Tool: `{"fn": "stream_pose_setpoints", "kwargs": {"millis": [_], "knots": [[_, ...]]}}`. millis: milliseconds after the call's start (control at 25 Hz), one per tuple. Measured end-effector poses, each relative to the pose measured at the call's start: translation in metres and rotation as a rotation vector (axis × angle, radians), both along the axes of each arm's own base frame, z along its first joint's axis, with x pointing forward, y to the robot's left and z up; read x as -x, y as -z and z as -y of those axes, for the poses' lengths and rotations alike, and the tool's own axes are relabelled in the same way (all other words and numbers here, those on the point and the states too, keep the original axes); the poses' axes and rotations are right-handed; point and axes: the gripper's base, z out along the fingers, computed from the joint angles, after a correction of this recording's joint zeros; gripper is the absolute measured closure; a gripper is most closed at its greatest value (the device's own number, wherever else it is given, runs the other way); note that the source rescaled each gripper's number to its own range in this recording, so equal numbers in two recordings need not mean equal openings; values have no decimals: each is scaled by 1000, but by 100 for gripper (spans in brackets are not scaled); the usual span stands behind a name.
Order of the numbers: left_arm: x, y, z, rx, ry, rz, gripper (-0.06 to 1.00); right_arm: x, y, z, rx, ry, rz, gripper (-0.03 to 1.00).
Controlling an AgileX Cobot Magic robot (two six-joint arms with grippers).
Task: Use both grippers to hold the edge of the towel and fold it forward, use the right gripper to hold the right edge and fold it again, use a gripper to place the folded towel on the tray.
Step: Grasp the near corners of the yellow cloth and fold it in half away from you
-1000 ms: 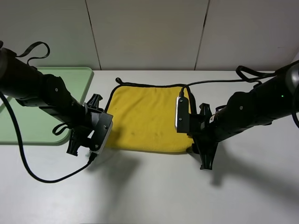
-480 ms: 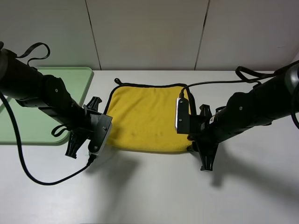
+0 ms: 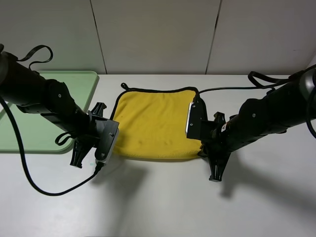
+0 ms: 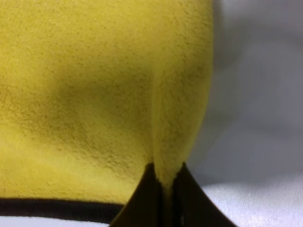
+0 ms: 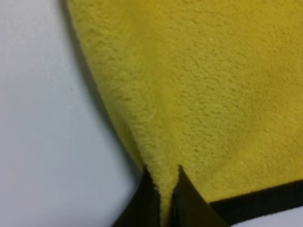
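Observation:
The yellow towel [image 3: 153, 123] lies flat on the white table, with its black-trimmed edge [image 3: 158, 91] and small corner loop [image 3: 125, 86] at the far side. My left gripper [image 3: 113, 148] is at the towel's near left corner. In the left wrist view it [image 4: 164, 177] is shut on a pinch of yellow cloth [image 4: 94, 85], with black trim [image 4: 47, 206] beside it. My right gripper [image 3: 201, 152] is at the near right corner. In the right wrist view it [image 5: 162, 177] is shut on the cloth [image 5: 213, 85] next to the trim [image 5: 265, 198]. The mint-green tray [image 3: 34, 131] lies at the left, partly behind my left arm.
The white table [image 3: 158, 202] stretches in front of the towel. A pale panelled wall [image 3: 158, 34] stands behind it. Black cables trail from both arms: one loops over the near left table [image 3: 29, 182], one runs along the far right [image 3: 232, 87].
Both grippers have just closed on the towel's near corners. The right gripper has stayed in place. The left gripper has barely moved.

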Motion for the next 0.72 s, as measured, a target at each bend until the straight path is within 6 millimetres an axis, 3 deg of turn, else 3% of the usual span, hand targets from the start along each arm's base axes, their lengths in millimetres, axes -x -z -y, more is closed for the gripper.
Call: {"fn": "stream_pose_setpoints", "kwargs": {"millis": [480,720], "knots": [[-1,-2,0,4,-2,11,94,0,-3,0,-4,0,5,97],[-1,-36,0,68,-49,94,94,2,-18,0,-26,-6,21,97]]}}
